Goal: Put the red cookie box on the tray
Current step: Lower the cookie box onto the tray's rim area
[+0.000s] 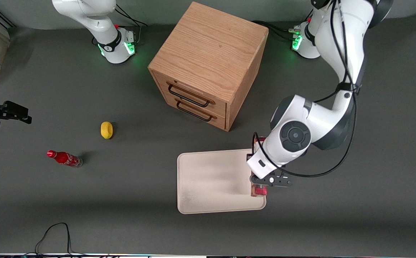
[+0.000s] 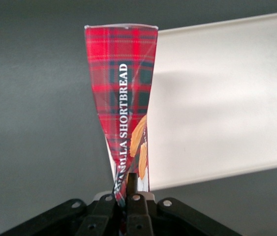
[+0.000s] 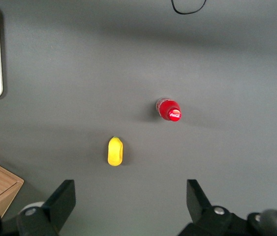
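Open tray, box at its rim

The hand (image 1: pixel 265 180) grips the red cookie box (image 1: pixel 259 190) over the tray (image 1: pixel 211 182) edge; the wooden cabinet (image 1: pixel 208 64) stands near, farther from the camera

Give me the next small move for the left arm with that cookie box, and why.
Probably shift toward the tray's middle, then lower and let go. The gripper is shut on the red cookie box, which hangs right over the tray rim at the working arm's end, partly over bare table, so releasing here could leave it straddling the edge.
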Tool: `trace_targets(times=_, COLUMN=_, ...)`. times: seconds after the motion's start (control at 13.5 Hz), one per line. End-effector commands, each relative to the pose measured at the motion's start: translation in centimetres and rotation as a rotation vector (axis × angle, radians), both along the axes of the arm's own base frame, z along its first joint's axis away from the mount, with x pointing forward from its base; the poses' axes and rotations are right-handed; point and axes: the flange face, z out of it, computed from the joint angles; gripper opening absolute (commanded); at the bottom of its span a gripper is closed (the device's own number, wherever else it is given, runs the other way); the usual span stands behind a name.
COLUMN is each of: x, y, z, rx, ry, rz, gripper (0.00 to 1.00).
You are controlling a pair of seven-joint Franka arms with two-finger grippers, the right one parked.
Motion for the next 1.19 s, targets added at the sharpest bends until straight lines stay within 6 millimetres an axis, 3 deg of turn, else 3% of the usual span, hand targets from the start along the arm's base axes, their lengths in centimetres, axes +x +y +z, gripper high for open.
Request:
trace_targets(times=0.0, x=0.6, y=-0.7, z=-3.2, rx=0.016, ry=-0.045, rz=0.040, gripper=0.00)
trace_targets(times=0.15, x=1.0, y=-0.9, z=-6.1, rx=0.014, ry=-0.056, rz=0.049, gripper=0.00)
trace_targets(times=0.37, x=1.0, y=-1.0, z=-8.5, rx=0.019, ry=-0.047, rz=0.047, gripper=0.00)
trace_targets(times=0.59, x=1.0, y=-0.7, z=-8.8, rx=0.034, ry=-0.051, rz=0.041, gripper=0.03)
trace_targets(times=0.67, x=1.3, y=0.0, z=-8.8, rx=0.035, ry=-0.042, rz=0.061, gripper=0.59)
trace_targets(times=0.74, x=1.5, y=0.5, z=-8.6, rx=0.031, ry=-0.040, rz=0.089, gripper=0.69)
trace_targets(times=0.82, x=1.4, y=0.2, z=-8.6, rx=0.031, ry=-0.039, rz=0.107, gripper=0.96)
trace_targets(times=1.11, x=0.7, y=0.0, z=-6.3, rx=0.063, ry=0.000, rz=0.153, gripper=1.00)
